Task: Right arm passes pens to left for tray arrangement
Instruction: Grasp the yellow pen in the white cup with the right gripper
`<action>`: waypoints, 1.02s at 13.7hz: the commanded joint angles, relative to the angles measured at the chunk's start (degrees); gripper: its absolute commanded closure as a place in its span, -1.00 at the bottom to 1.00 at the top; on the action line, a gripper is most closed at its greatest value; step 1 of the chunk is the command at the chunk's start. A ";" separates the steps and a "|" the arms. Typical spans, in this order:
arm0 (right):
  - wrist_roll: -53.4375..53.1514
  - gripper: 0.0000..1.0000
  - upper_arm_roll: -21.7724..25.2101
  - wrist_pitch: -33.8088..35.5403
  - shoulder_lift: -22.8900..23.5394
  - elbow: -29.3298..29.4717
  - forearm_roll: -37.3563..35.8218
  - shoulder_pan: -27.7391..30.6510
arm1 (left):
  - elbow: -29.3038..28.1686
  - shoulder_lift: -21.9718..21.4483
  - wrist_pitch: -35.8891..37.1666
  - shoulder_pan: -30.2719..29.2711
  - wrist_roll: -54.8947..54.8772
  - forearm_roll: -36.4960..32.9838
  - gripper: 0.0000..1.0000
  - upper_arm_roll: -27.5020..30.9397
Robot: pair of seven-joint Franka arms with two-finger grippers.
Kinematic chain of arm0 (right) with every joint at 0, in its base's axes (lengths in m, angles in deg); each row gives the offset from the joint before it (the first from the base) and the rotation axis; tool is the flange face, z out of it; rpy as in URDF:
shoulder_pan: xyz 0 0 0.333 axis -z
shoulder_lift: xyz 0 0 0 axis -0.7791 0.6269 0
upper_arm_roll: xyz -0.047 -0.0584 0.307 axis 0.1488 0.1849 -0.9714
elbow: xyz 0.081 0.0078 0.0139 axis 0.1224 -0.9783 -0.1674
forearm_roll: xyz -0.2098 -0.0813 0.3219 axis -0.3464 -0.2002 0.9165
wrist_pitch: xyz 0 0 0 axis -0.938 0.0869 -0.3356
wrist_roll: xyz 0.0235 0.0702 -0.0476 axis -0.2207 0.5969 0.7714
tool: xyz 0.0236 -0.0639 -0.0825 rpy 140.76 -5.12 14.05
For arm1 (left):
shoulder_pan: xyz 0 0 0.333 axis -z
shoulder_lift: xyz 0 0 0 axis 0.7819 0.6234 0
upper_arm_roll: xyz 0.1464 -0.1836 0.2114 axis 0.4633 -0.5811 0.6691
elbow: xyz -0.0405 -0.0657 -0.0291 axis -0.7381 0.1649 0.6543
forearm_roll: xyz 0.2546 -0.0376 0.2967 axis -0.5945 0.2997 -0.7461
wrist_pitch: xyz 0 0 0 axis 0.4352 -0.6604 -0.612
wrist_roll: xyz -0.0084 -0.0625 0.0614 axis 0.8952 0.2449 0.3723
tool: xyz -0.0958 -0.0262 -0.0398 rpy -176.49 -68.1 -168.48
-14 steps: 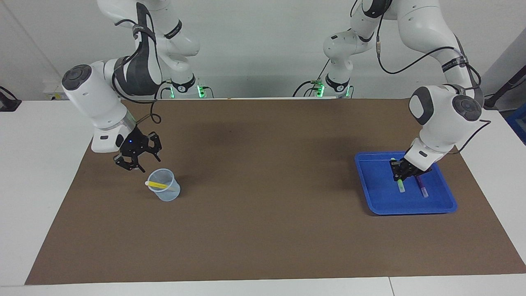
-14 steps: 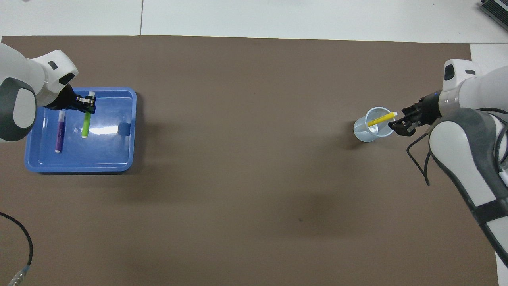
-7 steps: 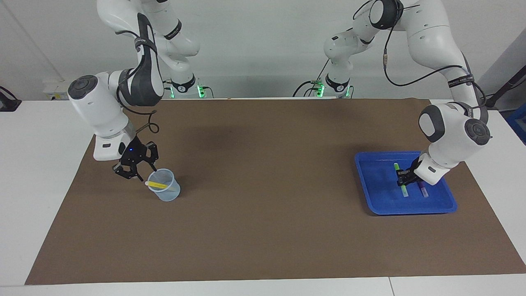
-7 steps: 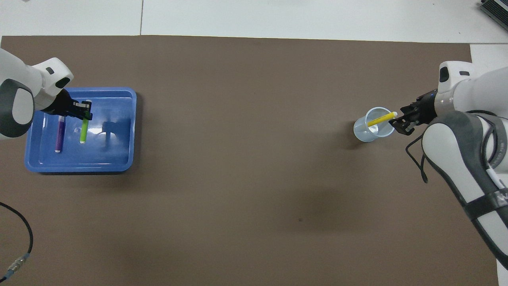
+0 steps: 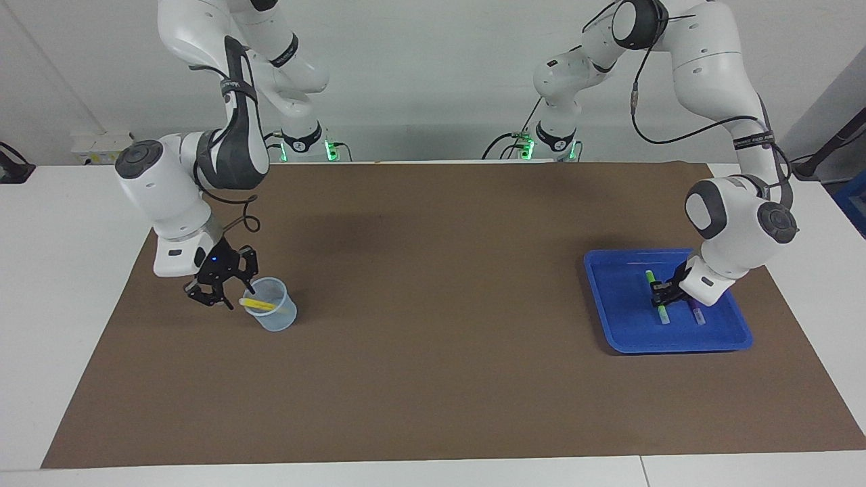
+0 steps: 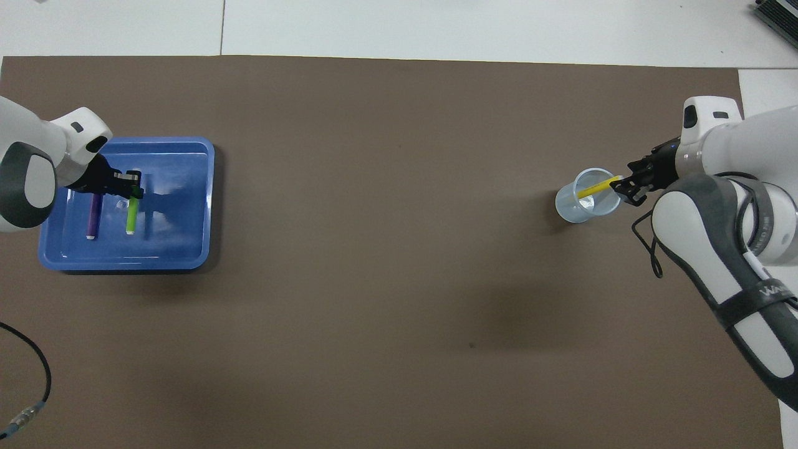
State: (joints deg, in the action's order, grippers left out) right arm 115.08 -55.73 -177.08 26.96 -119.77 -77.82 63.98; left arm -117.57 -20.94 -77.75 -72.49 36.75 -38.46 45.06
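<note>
A shallow blue tray (image 5: pixel 676 346) (image 6: pixel 181 212) sits toward the left arm's end of the table. In it lies a purple pen (image 5: pixel 697 314) (image 6: pixel 93 215). My left gripper (image 5: pixel 659 294) (image 6: pixel 132 192) is shut on a green pen (image 5: pixel 664 315) (image 6: pixel 131 218), held low in the tray beside the purple one. A yellow pen (image 5: pixel 260 305) (image 6: pixel 593 187) leans in a translucent cup (image 5: pixel 274 314) (image 6: pixel 576 209) toward the right arm's end. My right gripper (image 5: pixel 226 297) (image 6: pixel 625 185) is open at the cup's rim, its fingers on either side of that pen's white end.
A brown mat (image 5: pixel 433 338) covers most of the white table, with bare mat between cup and tray. A black cable (image 6: pixel 31 374) lies at the mat's corner nearest the left arm's base.
The left gripper carried the green pen nearer to the robots and lower, alongside the purple pen. The right gripper came down to the cup's rim and its fingers narrowed around the yellow pen's end.
</note>
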 commanded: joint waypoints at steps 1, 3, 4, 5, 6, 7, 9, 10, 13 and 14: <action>0.29 0.05 -0.66 -1.31 0.56 -0.85 -1.11 0.91 | -1.82 -1.05 -0.90 -1.26 -0.15 -1.10 1.00 -0.51; -0.06 0.10 -0.66 -1.40 0.57 -1.11 -1.11 0.82 | -2.87 -1.14 -3.17 -1.62 -0.15 -1.10 1.00 -0.51; -0.76 0.12 -0.66 -1.40 0.57 -1.29 -1.11 0.73 | -3.31 -1.14 -4.31 -1.70 -0.24 -0.93 1.00 -0.51; -1.29 0.14 -0.75 -1.40 0.48 -1.38 -1.11 0.64 | -3.40 -1.22 -4.41 -2.14 -0.15 -0.92 1.00 -0.51; -1.73 0.18 -0.75 -1.40 0.48 -1.46 -1.11 0.47 | -3.75 -1.22 -4.50 -2.23 -0.15 -0.92 1.00 -0.51; -2.78 0.21 -0.75 -1.40 0.48 -1.64 -1.11 0.38 | -3.84 -1.31 -4.85 -2.23 -0.15 -1.10 1.00 -0.51; -3.23 0.29 -0.75 -1.31 0.39 -1.73 -1.11 0.29 | -3.93 -1.31 -5.37 -2.23 -0.06 -1.10 1.00 -0.51; -3.49 0.34 -0.75 -1.22 0.39 -1.73 -1.11 0.29 | -4.19 -1.31 -5.46 -2.23 -0.06 -1.10 1.00 -0.51; -4.46 0.63 -0.75 -0.52 0.30 -1.73 -1.11 0.12 | -6.29 -1.57 -8.53 -3.10 -0.15 -1.10 1.00 -0.51; -4.46 0.78 -0.75 -0.52 0.30 -1.73 -1.11 0.03 | -7.61 -2.01 -9.85 -3.20 -0.15 -1.10 1.00 -0.51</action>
State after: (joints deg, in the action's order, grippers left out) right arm 112.48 -55.87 -177.11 27.39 -120.49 -77.82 63.88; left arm -120.41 -21.29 -83.74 -74.25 36.75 -38.47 44.96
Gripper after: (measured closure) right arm 0.775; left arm 0.824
